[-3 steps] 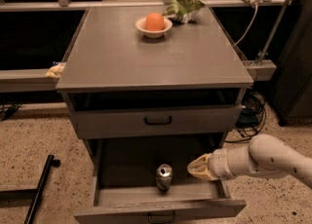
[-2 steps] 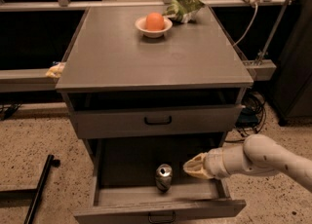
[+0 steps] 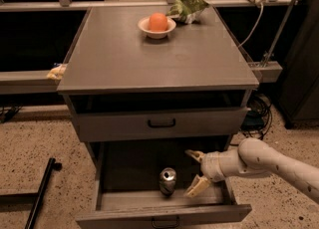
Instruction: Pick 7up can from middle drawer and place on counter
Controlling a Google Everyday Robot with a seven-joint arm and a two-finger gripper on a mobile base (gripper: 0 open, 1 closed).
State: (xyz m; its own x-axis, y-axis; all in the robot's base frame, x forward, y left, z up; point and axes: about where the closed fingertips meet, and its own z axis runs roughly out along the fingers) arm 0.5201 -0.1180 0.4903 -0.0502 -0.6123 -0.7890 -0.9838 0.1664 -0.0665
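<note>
Closer in toward the 7up can (image 3: 168, 180) than a second ago with the gripper (image 3: 191, 173), and wider too: fingers (image 3: 198, 186) now plainly spread apart, where before drawn together into a single tip. Reaching into the open middle drawer (image 3: 129, 199) from the side in the camera view, one finger toward the drawer's back and one toward its front, as far as can be judged. As for the can: upright just ahead of the fingers, not yet between them and untouched, silver top up, near the drawer's front wall. To grasp well: keep the fingers wide, push straight on to straddle the can's body, and close only once centred, at mid-height rather than on the rim. Mind the finger nearer the front wall, and go slowly so as not to knock the can over. Probably best afterwards to draw clear of the shallower drawer front (image 3: 159, 123) above the fingers before rising to the worktop (image 3: 149, 63), well above them, setting down away from the white bowl (image 3: 157, 34) with its orange (image 3: 158, 22) and the crumpled green bag (image 3: 187, 8).
</note>
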